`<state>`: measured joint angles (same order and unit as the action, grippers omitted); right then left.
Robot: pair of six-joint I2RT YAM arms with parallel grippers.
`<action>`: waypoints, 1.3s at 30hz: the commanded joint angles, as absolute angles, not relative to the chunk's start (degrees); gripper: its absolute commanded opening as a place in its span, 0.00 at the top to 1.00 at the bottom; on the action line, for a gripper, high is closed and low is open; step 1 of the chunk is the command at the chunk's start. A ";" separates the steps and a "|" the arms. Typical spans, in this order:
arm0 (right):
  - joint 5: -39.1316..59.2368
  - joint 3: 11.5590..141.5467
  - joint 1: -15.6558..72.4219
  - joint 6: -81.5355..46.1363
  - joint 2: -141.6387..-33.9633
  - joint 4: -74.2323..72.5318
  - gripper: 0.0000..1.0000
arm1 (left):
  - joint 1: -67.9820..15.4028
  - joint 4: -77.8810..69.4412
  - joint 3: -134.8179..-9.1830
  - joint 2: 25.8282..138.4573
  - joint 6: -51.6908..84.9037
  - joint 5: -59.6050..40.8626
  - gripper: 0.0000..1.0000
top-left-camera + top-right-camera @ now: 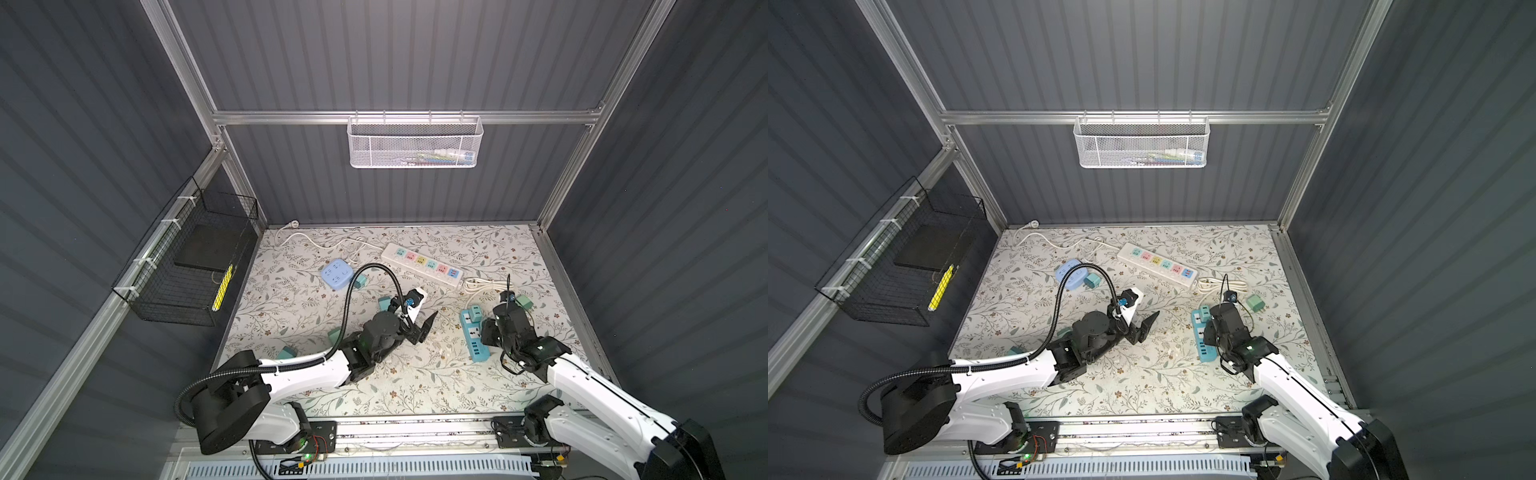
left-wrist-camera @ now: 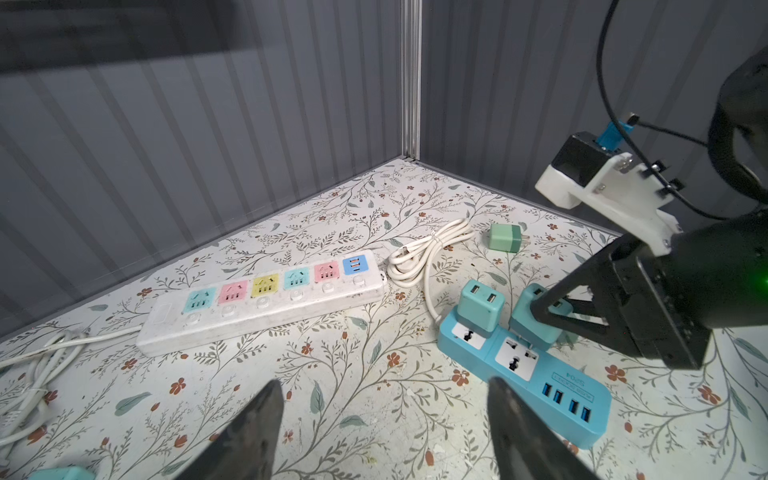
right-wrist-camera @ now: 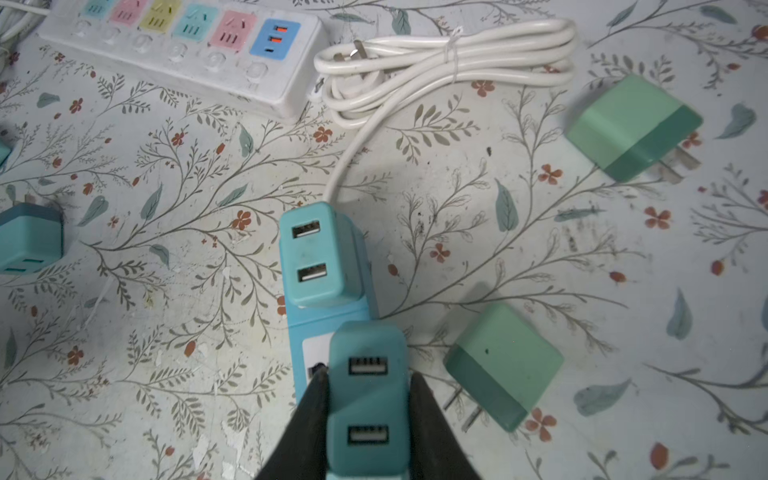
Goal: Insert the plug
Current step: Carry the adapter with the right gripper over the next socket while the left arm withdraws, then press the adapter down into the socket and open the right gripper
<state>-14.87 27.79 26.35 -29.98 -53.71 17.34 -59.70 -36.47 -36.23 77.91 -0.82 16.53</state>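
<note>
Right gripper [image 3: 368, 376] clenches a teal plug [image 3: 368, 399] over the blue power strip [image 2: 573, 399]; left gripper [image 2: 384, 386] hovers released above the counter [image 2: 332, 374].

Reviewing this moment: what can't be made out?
- Prongs of the held plug: right wrist view, hidden under its body; seating in the blue strip unclear.
- Contents of the white mesh basket: both top views, tiny behind mesh.
- The yellow item in the black wire basket: top views, too small.

Mesh basket [image 1: 361, 143] contents blurred — strip [image 3: 309, 328] half hidden.
</note>
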 commanded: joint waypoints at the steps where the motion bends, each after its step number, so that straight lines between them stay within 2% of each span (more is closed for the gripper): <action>1: -16.59 28.83 26.63 -29.25 -54.55 17.06 0.83 | -59.81 -37.62 -35.22 76.26 -0.13 17.33 0.23; 15: -14.76 29.18 28.61 -30.60 -54.47 20.57 0.83 | -59.77 -38.23 -34.44 75.41 -0.68 17.51 0.23; 24: -16.36 31.65 32.31 -30.90 -59.34 21.77 0.83 | -59.77 -38.19 -33.74 74.21 -0.88 17.53 0.23; 32: -15.91 30.68 33.79 -34.02 -57.13 24.09 0.83 | -59.77 -38.23 -33.00 72.86 -0.88 17.52 0.23; 39: -20.82 29.97 38.69 -37.83 -58.54 22.66 0.83 | -59.77 -38.59 -32.81 72.39 -0.79 17.31 0.23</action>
